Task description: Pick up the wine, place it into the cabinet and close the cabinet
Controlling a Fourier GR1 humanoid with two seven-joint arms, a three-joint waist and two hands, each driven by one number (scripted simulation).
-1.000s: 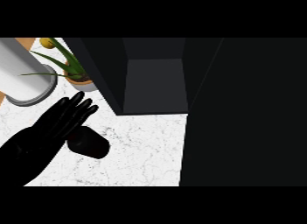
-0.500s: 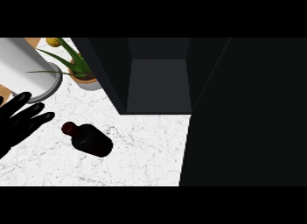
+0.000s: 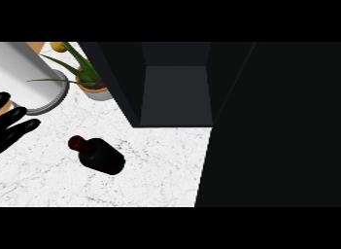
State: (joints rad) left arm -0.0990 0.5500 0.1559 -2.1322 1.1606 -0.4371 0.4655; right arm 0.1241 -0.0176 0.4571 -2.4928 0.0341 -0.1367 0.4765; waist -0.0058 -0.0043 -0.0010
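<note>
White marbled stone forms the surface [image 3: 151, 185], seen steeply from above, with a strip of wood tone showing at the far left edge.

Left robot hand [image 3: 2, 127]: enters at the left edge of the view, black, fingers straight and spread, pointing toward the upper right. It holds nothing and touches none of the items. The right robot hand does not appear in the view.

Wine [image 3: 97, 154]: a dark bottle standing upright on the surface, neck and reddish cap toward the upper left, body toward the lower right. It stands near the left robot hand's fingertips but apart from them.

Cabinet [image 3: 177, 92]: dark, standing open behind the wine, its interior visible as a grey recess. Its door [image 3: 281, 126] fills the right side of the view.

Other items: a large white cylinder [image 3: 22, 73] at upper left, just behind the left robot hand, and a potted plant [image 3: 83, 75] beside it, next to the cabinet.
</note>
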